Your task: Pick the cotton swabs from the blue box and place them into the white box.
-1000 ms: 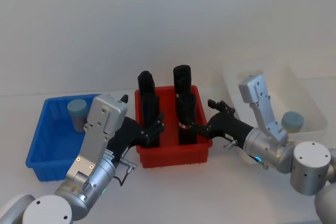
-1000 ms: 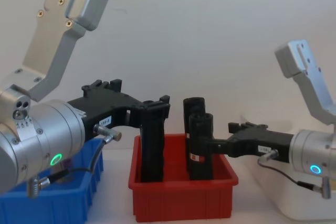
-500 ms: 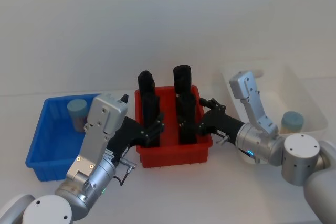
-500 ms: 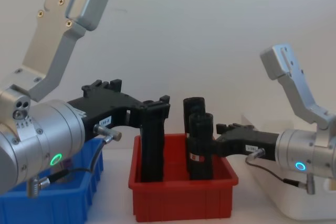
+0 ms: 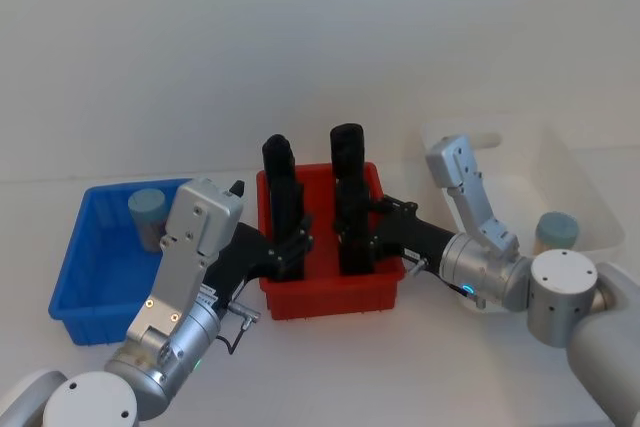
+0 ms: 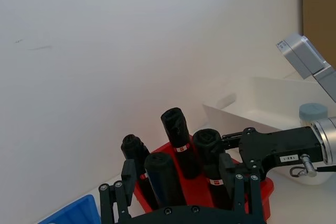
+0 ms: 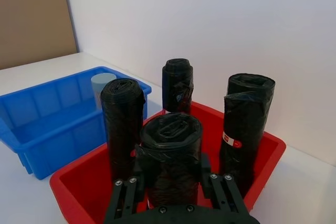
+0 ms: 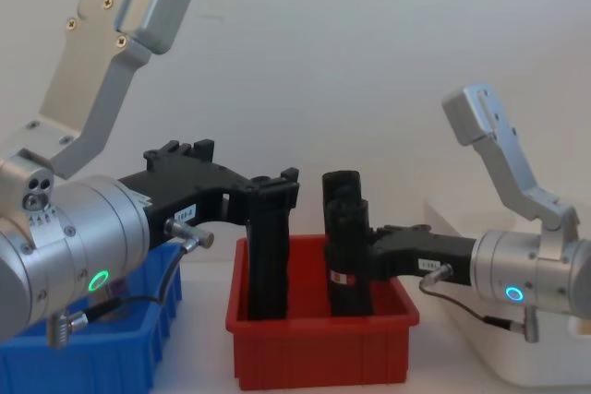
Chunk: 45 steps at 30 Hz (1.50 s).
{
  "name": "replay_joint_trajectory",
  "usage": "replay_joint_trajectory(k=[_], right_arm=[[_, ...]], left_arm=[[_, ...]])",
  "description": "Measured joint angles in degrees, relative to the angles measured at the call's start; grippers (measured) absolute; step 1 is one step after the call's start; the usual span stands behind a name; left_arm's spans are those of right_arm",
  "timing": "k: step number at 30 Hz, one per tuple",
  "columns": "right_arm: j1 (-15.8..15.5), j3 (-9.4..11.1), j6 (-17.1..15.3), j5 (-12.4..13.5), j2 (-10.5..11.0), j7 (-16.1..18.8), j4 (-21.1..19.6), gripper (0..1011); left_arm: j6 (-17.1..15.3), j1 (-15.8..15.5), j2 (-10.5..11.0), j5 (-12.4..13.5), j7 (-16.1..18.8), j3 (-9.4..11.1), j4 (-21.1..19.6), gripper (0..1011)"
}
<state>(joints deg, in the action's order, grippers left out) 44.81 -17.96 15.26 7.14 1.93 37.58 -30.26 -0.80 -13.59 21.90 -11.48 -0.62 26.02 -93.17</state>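
One jar of cotton swabs with a pale blue lid stands at the back of the blue box on the left; the right wrist view shows the same jar in the blue box. A second jar sits in the white box on the right. My right gripper reaches over the red bin, closing, with one finger on each side of the front right black roll. My left gripper hangs open at the front left black roll, holding nothing.
Between the two boxes stands a red bin holding several tall black rolls, upright and as high as the grippers. Both arms crowd its front side. A pale wall rises close behind the table.
My right gripper has slid left from beside the white box into the red bin, up to the front right black roll. The left arm and both jars have stayed put.
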Motion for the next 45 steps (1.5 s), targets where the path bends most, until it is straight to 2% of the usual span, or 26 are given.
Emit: replay_joint_trajectory(k=[1, 5, 12, 16, 23, 31, 35, 36, 42, 45], right_arm=[[0.4, 0.0, 0.3, 0.0, -0.1, 0.2, 0.8, 591], [1.0, -0.1, 1.0, 0.0, -0.4, 0.5, 2.0, 521], [1.4, 0.0, 1.5, 0.2, -0.4, 0.5, 2.6, 475], [0.4, 0.2, 1.3, 0.5, 0.0, -0.3, 0.4, 457], [-3.4, 0.7, -0.4, 1.5, 1.3, -3.2, -7.8, 416], [-9.5, 1.0, -3.2, 3.2, 3.2, -8.4, -21.4, 381], [-11.5, 1.0, -4.2, 3.8, 3.8, -10.2, -25.6, 374], [-12.4, 1.1, -4.6, 4.0, 4.1, -11.1, -27.8, 371], [-15.4, 1.3, -6.3, 4.9, 5.1, -14.8, -34.4, 371], [-16.3, 1.4, -6.9, 5.1, 5.5, -16.1, -36.5, 371]], left_arm=[[0.0, 0.0, 0.0, 0.0, 0.0, 0.0, 0.0, 1004], [0.0, 0.0, 0.0, 0.0, 0.0, 0.0, 0.0, 1004], [0.0, 0.0, 0.0, 0.0, 0.0, 0.0, 0.0, 1004], [0.0, 0.0, 0.0, 0.0, 0.0, 0.0, 0.0, 1004], [0.0, 0.0, 0.0, 0.0, 0.0, 0.0, 0.0, 1004], [0.0, 0.0, 0.0, 0.0, 0.0, 0.0, 0.0, 1004], [0.0, 0.0, 0.0, 0.0, 0.0, 0.0, 0.0, 1004], [0.0, 0.0, 0.0, 0.0, 0.0, 0.0, 0.0, 1004], [0.0, 0.0, 0.0, 0.0, 0.0, 0.0, 0.0, 1004], [0.0, 0.0, 0.0, 0.0, 0.0, 0.0, 0.0, 1004]])
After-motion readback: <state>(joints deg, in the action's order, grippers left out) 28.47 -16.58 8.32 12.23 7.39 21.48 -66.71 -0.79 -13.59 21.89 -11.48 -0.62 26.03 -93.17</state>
